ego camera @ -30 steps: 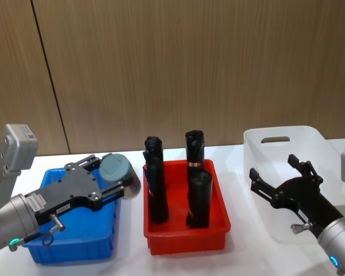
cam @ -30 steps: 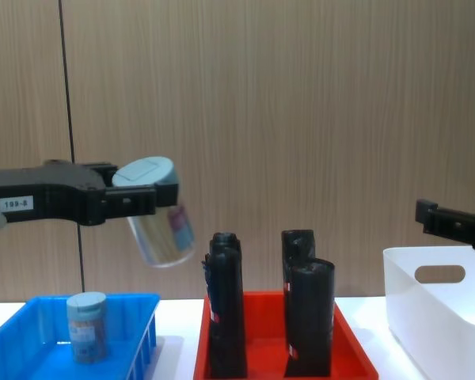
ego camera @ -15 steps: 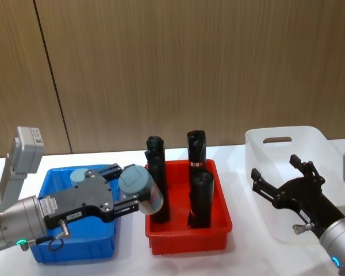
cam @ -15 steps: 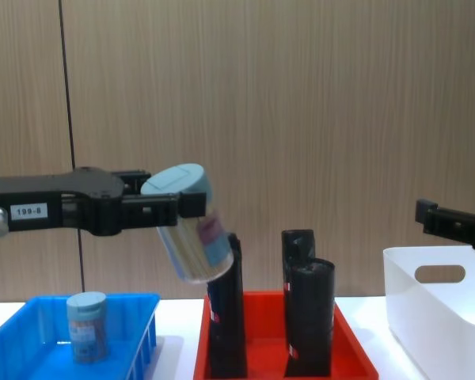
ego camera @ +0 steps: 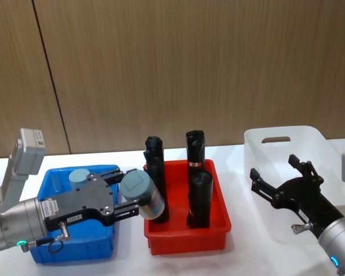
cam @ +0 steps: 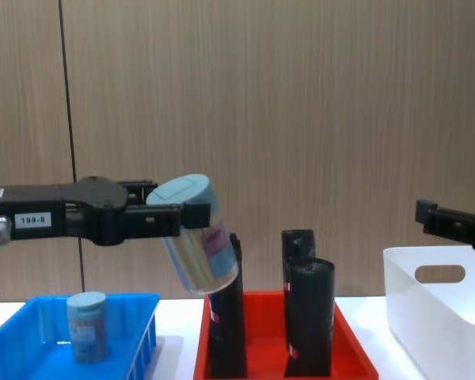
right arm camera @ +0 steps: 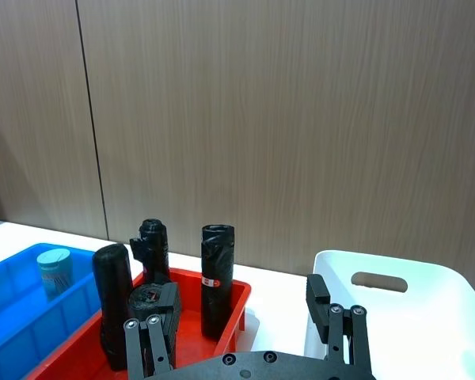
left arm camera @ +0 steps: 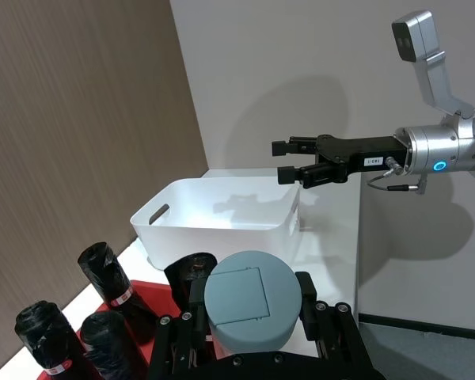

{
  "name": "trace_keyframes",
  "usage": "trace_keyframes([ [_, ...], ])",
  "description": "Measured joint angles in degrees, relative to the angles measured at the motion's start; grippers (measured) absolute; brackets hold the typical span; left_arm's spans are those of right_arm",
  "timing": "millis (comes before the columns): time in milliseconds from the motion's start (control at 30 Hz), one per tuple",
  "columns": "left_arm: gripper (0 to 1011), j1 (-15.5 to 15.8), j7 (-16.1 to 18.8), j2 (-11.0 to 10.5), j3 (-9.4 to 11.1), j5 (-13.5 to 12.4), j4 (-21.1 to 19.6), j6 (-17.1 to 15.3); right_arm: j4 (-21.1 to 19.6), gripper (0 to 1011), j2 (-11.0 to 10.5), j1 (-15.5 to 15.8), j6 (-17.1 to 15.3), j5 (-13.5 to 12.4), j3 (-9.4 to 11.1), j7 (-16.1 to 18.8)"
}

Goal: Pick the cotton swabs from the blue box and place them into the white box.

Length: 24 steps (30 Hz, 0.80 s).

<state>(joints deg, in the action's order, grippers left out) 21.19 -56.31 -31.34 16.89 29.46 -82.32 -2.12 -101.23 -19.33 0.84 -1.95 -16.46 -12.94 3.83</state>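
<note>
**Mid-transfer, near to far.** Judged from the layout, the task was barely begun. One swab jar [cam: 199, 252] was in the air, a second jar [cam: 87, 325] stood in the blue box [ego camera: 75, 250], and no jar could be seen in the white box [left arm camera: 222, 229].

Nearest, on the left, the left hand [ego camera: 130, 192] was clamped on the swab jar, its fingers [left arm camera: 310, 293] pressed against both sides of the lid. It carried the jar tilted, lid up and to the left, clear of the surface [ego camera: 129, 259]. The jar hung over the junction of the blue box and the red tray [ego camera: 187, 241], close against the left black pack [ego camera: 155, 167]; contact between them could not be judged.

Near right, the right hand [ego camera: 273, 167] hovered wide open and empty beside the white box, above its rim.

Farther back, the three containers sat in a row on the surface: blue left, red centre, white right. The carry past the red tray, the release and the second jar were all left to do. A wood-panelled wall [ego camera: 190, 69] closed the far side.
</note>
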Motion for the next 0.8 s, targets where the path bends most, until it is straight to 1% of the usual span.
trace_keyframes([
  [267, 671, 0.27, -0.32, 0.06, 0.14, 0.10, 0.55, 0.06, 0.00, 1001, -0.01, 0.00, 0.00, 0.01, 0.02, 0.23],
  [500, 670, 0.41, -0.49, 0.10, 0.20, 0.16, 0.82, 0.09, -0.03, 1001, -0.37, -0.14, -0.02, 0.03, 0.17, 1.98],
  [633, 670, 0.46, -0.54, 0.12, 0.23, 0.18, 0.92, 0.12, -0.14, 1001, -0.75, -0.31, -0.36, -0.13, 0.32, 3.96],
  [733, 670, 0.48, -0.57, 0.13, 0.25, 0.20, 0.99, 0.14, -0.36, 1001, -1.25, -0.52, -1.05, -0.64, 0.46, 6.32],
  [800, 670, 0.49, -0.59, 0.13, 0.26, 0.22, 1.02, 0.16, -0.46, 1001, -1.50, -0.63, -1.41, -0.86, 0.55, 7.31],
])
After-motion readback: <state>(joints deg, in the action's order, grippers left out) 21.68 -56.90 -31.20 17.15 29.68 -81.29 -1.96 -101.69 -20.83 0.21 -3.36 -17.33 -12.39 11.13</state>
